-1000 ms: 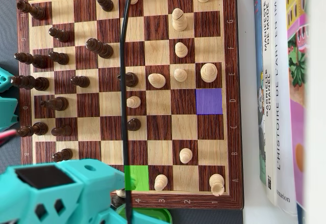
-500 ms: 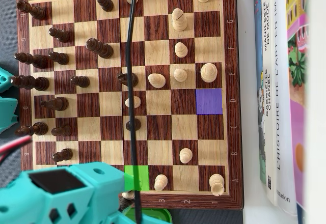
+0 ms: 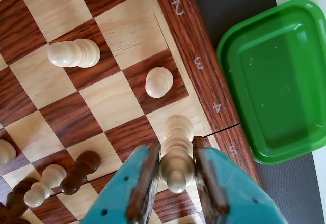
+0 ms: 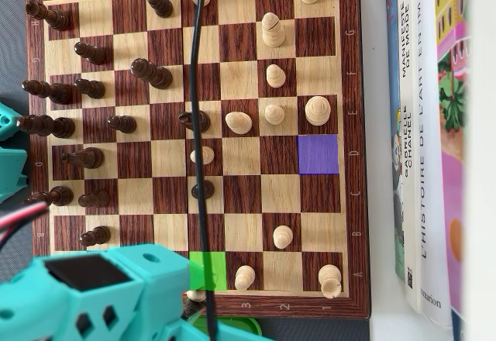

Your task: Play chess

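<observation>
Hand (image 3: 177, 170) clamped on light piece (image 3: 177, 152), bottom centre of wrist view; grip near the top, could tilt and clip the neighbouring pawn (image 3: 158, 81).

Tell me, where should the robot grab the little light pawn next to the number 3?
Grab the light pawn around its round head, coming straight down from above. It stands upright and alone on its dark square, so the tool fingers fit either side. The base is wider and sits too low.
</observation>
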Tool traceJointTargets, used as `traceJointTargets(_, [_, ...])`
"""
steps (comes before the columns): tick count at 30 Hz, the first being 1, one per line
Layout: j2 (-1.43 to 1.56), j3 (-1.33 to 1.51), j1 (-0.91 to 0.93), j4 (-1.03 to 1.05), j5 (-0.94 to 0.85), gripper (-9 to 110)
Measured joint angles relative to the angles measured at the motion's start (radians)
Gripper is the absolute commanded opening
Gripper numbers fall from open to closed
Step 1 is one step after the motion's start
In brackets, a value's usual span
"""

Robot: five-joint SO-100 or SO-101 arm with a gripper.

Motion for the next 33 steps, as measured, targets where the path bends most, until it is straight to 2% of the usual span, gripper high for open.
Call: traceJointTargets(33, [-0.061,-0.005,0.000,-0.002,0.000,6])
